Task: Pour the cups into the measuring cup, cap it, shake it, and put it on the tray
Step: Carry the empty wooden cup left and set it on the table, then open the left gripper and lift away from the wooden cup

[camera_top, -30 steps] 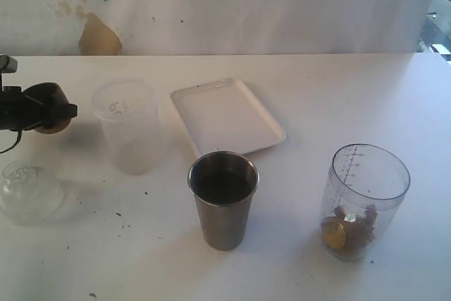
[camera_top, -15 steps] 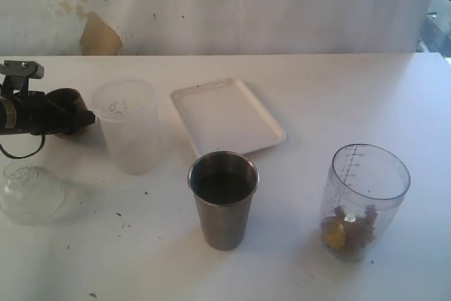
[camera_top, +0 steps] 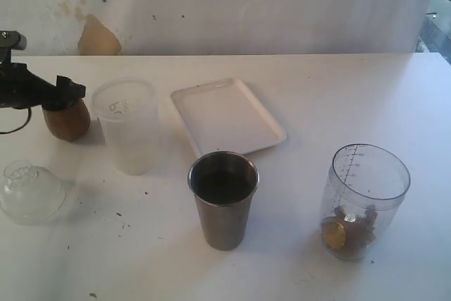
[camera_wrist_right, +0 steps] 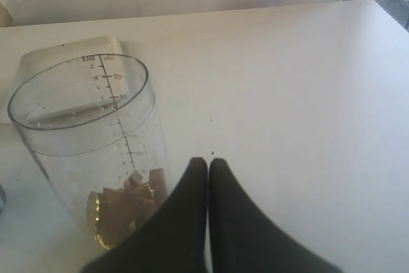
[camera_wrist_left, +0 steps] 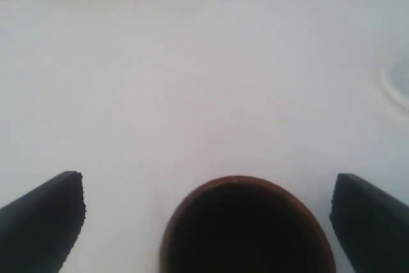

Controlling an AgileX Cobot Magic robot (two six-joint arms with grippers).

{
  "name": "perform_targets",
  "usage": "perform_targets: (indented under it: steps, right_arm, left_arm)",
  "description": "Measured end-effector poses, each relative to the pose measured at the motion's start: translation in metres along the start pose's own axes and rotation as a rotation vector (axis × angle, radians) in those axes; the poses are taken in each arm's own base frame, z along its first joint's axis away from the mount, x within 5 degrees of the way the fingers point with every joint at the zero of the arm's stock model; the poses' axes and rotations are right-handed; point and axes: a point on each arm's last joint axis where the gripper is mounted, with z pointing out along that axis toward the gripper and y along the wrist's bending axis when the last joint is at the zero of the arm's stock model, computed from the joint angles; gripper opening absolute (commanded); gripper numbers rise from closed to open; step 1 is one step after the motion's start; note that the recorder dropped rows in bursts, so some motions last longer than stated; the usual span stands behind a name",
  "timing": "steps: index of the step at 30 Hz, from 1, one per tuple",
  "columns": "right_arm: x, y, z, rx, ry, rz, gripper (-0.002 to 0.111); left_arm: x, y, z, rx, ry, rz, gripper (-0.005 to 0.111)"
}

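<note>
The left wrist view shows the left gripper [camera_wrist_left: 208, 187] wide open, the brown wooden cup [camera_wrist_left: 246, 228] upright between its fingers, not touching. Only the right wrist view shows the right gripper [camera_wrist_right: 208, 165], closed on nothing, just beside the measuring cup [camera_wrist_right: 89, 145]

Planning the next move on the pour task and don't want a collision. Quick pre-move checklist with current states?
1. Small rounded brown wooden cup standing upright: ok.
2. Left gripper open, clear of that cup on both sides: ok.
3. Tall tapered stainless-steel tumbler upright, nothing blocking it: ok.
4. Tumbler contents: cannot tell, interior is dark.
5. Clear graduated plastic measuring cup upright, uncapped, brown pieces at the bottom: ok.
6. Right gripper open for a grasp: not ok, shut beside the measuring cup.
</note>
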Motion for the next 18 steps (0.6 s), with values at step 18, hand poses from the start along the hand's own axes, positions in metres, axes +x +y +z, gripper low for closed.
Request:
perform_targets:
  steps: [18]
  right_arm:
    - [0.0,0.0,0.0,0.0,0.0,0.0,0.0]
  left_arm:
    - [-0.055,-0.074,-0.106,0.422,-0.254,0.265,0.102]
